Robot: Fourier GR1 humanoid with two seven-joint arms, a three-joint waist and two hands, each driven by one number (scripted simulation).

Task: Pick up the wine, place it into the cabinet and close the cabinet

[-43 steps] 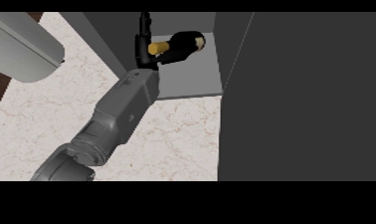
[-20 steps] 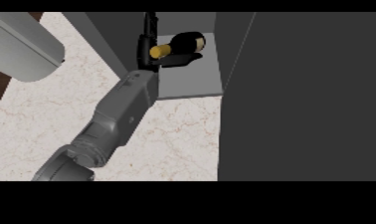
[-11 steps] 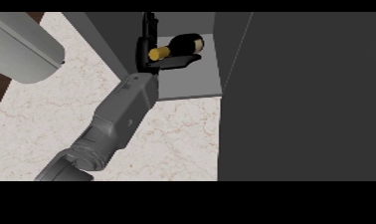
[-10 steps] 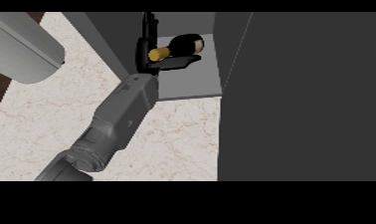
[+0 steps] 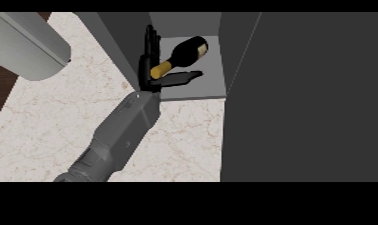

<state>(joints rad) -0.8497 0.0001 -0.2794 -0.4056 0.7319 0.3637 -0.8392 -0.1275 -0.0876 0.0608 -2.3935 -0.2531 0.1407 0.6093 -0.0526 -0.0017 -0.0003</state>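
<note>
Cabinet (image 5: 208,83) now holds the wine (image 5: 184,54): your left hand (image 5: 148,69) has straightened its fingers off the neck, apparently released. Withdraw, then close up.

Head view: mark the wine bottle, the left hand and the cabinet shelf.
wine bottle (image 5: 189,50), head view, on its dark body.
left hand (image 5: 180,78), head view, on the thumb below the bottle's neck.
cabinet shelf (image 5: 205,89), head view, on bare grey floor near its front edge.
</note>
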